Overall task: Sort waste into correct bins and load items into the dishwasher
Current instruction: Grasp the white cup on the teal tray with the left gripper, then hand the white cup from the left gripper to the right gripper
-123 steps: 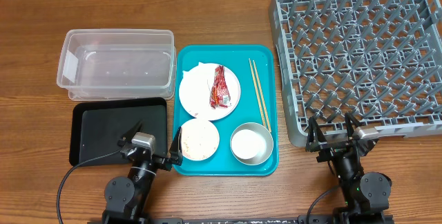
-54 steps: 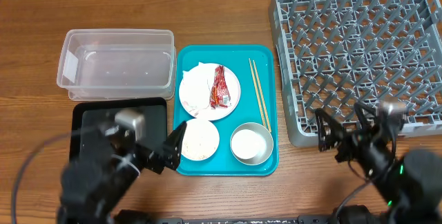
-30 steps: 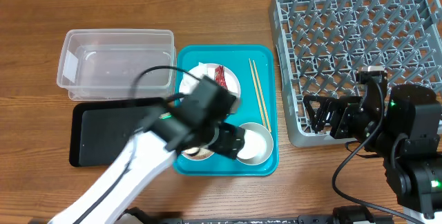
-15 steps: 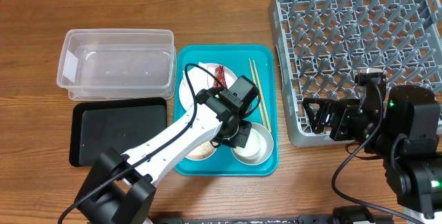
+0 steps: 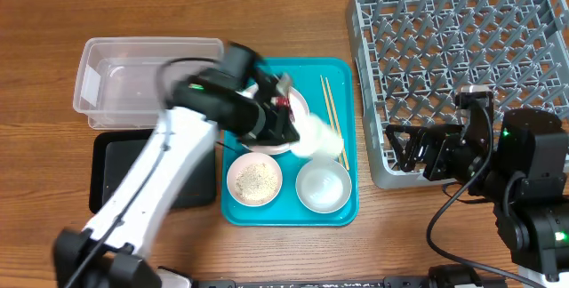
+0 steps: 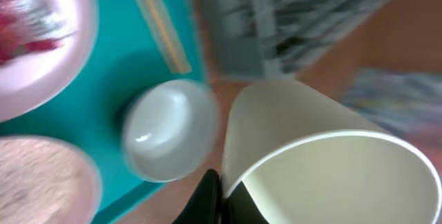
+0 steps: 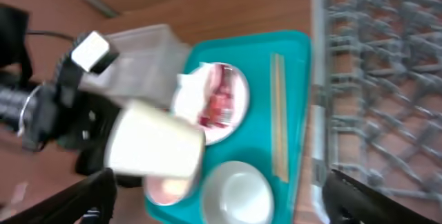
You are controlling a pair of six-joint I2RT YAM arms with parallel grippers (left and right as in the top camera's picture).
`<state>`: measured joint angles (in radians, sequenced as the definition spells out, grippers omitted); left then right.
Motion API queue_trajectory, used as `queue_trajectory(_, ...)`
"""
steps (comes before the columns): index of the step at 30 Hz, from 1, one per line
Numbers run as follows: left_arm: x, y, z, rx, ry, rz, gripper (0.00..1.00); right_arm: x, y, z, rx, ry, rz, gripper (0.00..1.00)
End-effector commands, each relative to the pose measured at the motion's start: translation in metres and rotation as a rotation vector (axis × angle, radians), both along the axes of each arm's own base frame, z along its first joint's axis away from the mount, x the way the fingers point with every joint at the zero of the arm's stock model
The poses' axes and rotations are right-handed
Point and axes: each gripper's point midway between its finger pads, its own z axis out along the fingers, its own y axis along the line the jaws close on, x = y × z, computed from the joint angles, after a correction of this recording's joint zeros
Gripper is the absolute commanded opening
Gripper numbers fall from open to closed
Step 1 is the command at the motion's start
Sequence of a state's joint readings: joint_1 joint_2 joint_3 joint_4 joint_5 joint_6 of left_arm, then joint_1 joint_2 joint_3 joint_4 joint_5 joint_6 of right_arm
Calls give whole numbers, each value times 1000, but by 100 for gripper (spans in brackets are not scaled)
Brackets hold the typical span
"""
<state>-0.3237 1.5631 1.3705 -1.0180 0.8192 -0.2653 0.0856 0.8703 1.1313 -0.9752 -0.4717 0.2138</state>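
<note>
My left gripper [image 5: 298, 132] is shut on the rim of a small white cup [image 5: 318, 137], which hangs tilted above the teal tray [image 5: 289, 212]; in the left wrist view the cup [image 6: 324, 162] fills the right half and the gripper [image 6: 221, 200] pinches its wall. Below it sit the white-lined steel bowl [image 5: 324, 186], a white bowl with rice [image 5: 254, 181] and the chopsticks [image 5: 331, 110]. The plate [image 7: 214, 103] carries the red packet [image 7: 219, 99] and a napkin. My right gripper [image 5: 404, 150] stands open at the front left corner of the grey dish rack [image 5: 471, 66], holding nothing.
A clear plastic tub [image 5: 147, 82] stands left of the teal tray, with a shallow black tray [image 5: 116, 168] in front of it. The left arm crosses over the black tray and the plate. The rack takes up the right back of the wooden table.
The left gripper has lifted the white cup out of the steel bowl and carried it up and back over the tray. The right arm has risen and shifted a little.
</note>
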Motion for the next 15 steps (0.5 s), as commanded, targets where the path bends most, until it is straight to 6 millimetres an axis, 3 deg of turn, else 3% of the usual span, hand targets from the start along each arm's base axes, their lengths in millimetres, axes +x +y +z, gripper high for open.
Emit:
queue_trajectory(1, -23, -14, 76, -454, -1, -173, 4, -11, 32, 28, 134, -57, 192, 93)
queue_trajectory(7, -34, -16, 102, -611, -1, -240, 4, -34, 77, 56, 283, -153, 553, 91)
queue_trajectory(12, -35, -16, 105, -632, 0, -248, 4, -35, 93, 55, 307, -137, 630, 90)
queue_trajectory(15, -36, -16, 105, -632, -6, -253, 4, -36, 103, 51, 311, -122, 671, 82)
